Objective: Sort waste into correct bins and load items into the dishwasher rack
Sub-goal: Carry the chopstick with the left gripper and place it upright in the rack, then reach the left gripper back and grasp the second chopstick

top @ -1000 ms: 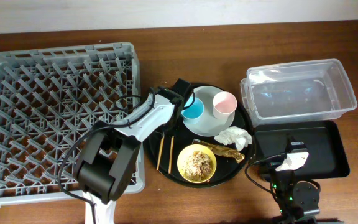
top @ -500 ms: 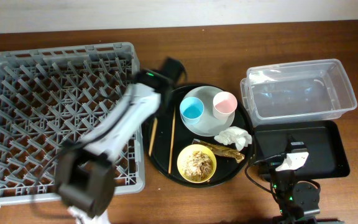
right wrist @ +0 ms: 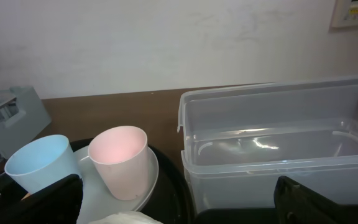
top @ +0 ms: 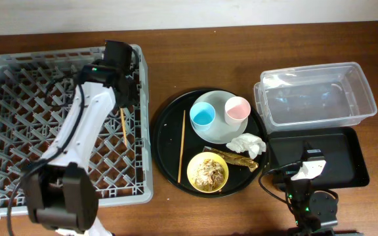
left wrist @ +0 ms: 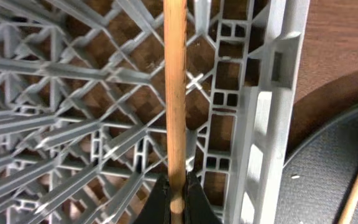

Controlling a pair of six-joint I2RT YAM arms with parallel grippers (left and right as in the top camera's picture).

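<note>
My left gripper (top: pixel 120 103) is shut on a wooden chopstick (top: pixel 122 126) and holds it over the right side of the grey dishwasher rack (top: pixel 44 131). In the left wrist view the chopstick (left wrist: pixel 174 93) runs along the rack's right wall (left wrist: pixel 260 124). The second chopstick (top: pixel 182 145) lies on the round black tray (top: pixel 166 124). A blue cup (top: pixel 203 116) and a pink cup (top: pixel 237 109) stand on the grey-green plate (top: pixel 216 136). The yellow bowl (top: pixel 192 172) holds beige food scraps. The white napkin (top: pixel 246 145) and the gold foil wrapper (top: pixel 238 159) lie beside it. My right gripper (right wrist: pixel 178 199) is open and empty.
The clear tub (top: pixel 317 95) stands at the right, with the shallow black tray (top: pixel 340 157) in front of it. The right arm rests at that tray's near edge. The right wrist view shows the pink cup (right wrist: pixel 122 158), the blue cup (right wrist: pixel 39 162) and the tub (right wrist: pixel 278 149).
My left gripper has carried one chopstick from the round black tray leftward to over the rack's right side. The other chopstick stays on the tray. The right arm has not moved.
</note>
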